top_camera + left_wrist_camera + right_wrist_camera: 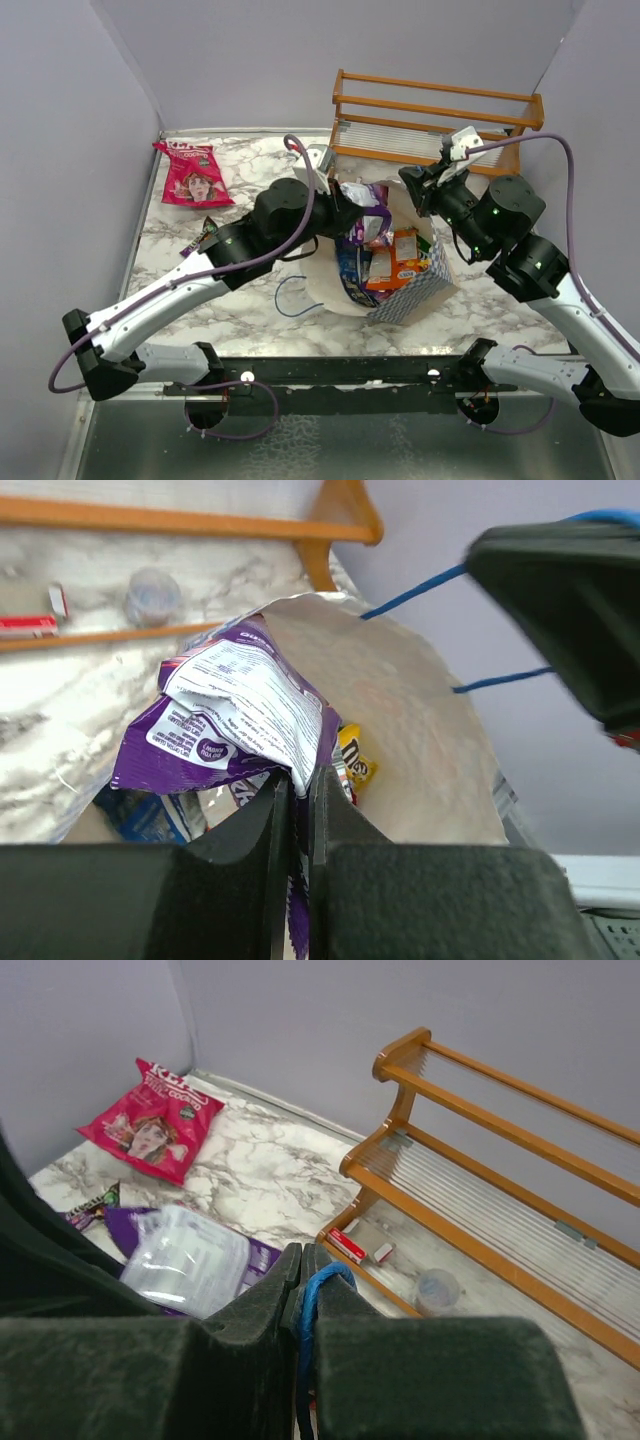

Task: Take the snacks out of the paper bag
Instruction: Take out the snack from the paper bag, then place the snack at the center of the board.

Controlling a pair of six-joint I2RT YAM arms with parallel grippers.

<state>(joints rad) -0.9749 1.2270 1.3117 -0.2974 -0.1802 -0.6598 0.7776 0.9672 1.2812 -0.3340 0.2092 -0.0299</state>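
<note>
My left end effector [298, 782] is clenched on a crinkled corner of a glossy purple snack packet with a white printed back [240, 715], at the mouth of the blue-and-white checkered paper bag [418, 296]. My right end effector [303, 1258] is closed too, pinching one of the bag's thin blue cord handles [318, 1292] between its dark pads at the far rim.

From overhead, the bag sits mid-table between the two arms, and its cream inside faces the camera. An orange packet [405, 258] and a blue packet [350, 272] lie inside, below the purple one. The left wrist view also shows a small yellow packet [356, 761] tucked against the cream wall.

A larger pink-red snack bag with a face on it [193, 174] lies flat at the far left corner of the white marble-patterned table [250, 300], well apart from the paper bag. A small dark packet [203, 234] lies on the table beside my left arm. An orange-brown wooden slatted rack [436, 112] stands along the back wall, just behind the right end effector.
</note>
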